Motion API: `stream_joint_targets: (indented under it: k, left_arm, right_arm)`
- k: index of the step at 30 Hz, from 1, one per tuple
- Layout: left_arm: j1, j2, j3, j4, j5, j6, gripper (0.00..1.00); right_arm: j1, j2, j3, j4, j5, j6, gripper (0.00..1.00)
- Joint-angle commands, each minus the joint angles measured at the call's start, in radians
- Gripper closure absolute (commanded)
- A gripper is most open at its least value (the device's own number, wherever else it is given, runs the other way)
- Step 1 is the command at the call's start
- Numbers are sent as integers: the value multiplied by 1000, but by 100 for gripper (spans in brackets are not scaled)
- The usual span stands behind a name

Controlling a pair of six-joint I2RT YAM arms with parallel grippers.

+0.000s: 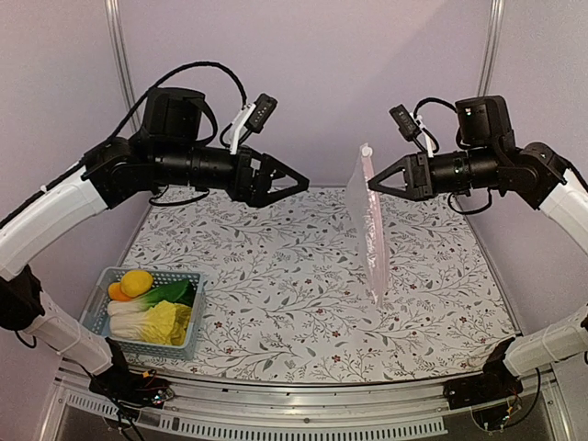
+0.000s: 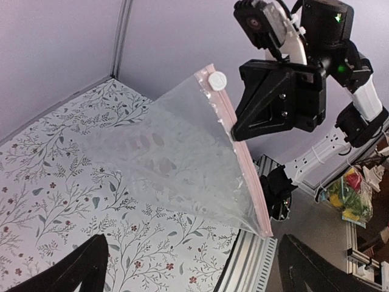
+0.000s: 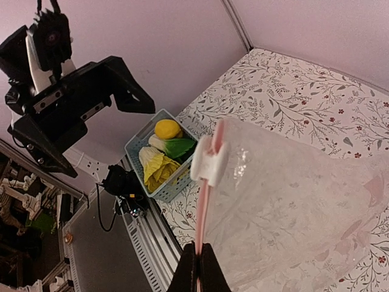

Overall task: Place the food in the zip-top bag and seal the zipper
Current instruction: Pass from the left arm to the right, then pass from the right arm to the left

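The clear zip-top bag (image 1: pixel 369 230) hangs upright above the table's right half. My right gripper (image 1: pixel 372 186) is shut on its pink zipper strip (image 3: pixel 203 213), just below the white slider (image 3: pixel 209 159). The bag (image 2: pixel 182 164), strip (image 2: pixel 246 176) and slider (image 2: pixel 216 80) also show in the left wrist view, with the right gripper (image 2: pixel 236 132) pinching the strip. My left gripper (image 1: pixel 296 184) is open and empty, in the air left of the bag. The yellow fruit (image 1: pixel 138 282), orange fruit (image 1: pixel 117 292), bok choy (image 1: pixel 172 294) and napa cabbage (image 1: pixel 163 322) lie in the basket.
The light-blue slotted basket (image 1: pixel 191 333) stands at the table's near left corner; it also shows in the right wrist view (image 3: pixel 170 187). A floral cloth (image 1: pixel 276 276) covers the table. Metal rails run along the near edge.
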Motion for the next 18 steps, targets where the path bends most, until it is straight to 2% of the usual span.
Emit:
stream_joint_targets:
  k: [1, 7, 16, 18]
  left_arm:
    - [8, 54, 70, -67, 175, 99, 2]
    - [9, 71, 115, -79, 314, 181, 0]
    - [5, 88, 106, -109, 435, 242, 0]
    - [4, 92, 97, -100, 447, 245, 4]
  right_arm:
    - [109, 26, 91, -211, -38, -154, 100]
    - [217, 105, 201, -295, -115, -224, 100]
    - [225, 154, 233, -297, -149, -256, 100]
    - [226, 159, 233, -292, -156, -257, 100]
